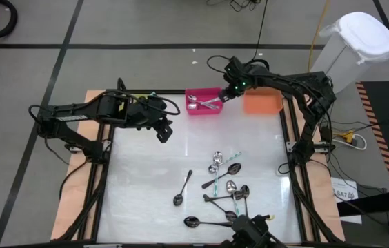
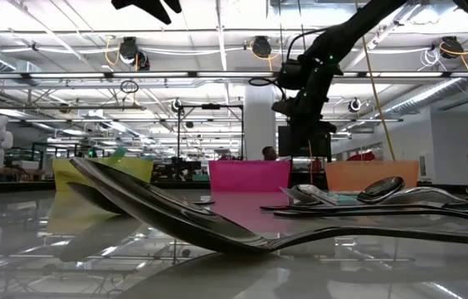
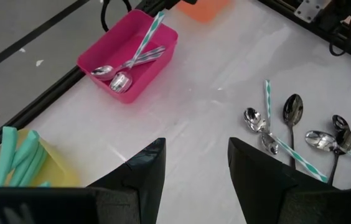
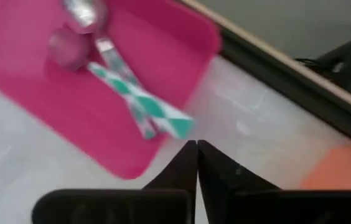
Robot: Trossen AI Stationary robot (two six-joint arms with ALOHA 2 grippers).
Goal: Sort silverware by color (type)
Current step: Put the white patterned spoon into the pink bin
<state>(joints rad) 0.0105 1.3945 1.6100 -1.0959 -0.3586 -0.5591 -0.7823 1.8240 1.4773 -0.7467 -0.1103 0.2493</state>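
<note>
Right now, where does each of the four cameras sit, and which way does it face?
High view: overhead, straight down on the table, both arms, and the loose spoons.
Low view: table height, looking level across a near spoon toward the bins; right arm above.
Left wrist view: over the left gripper, jaws open, facing the pink bin.
Right wrist view: over the right gripper, jaws shut, by the pink bin.
Shared: both wrist views show the pink bin's teal-striped spoons.

my dark right claw (image 4: 196,163) hangs by the pink bin (image 4: 182,43), where silver spoons (image 4: 126,93) show teal-and-white patterned handles. beside it sits an orange bin (image 1: 262,102); a yellow bin (image 3: 57,177) holds plain teal pieces.
</note>
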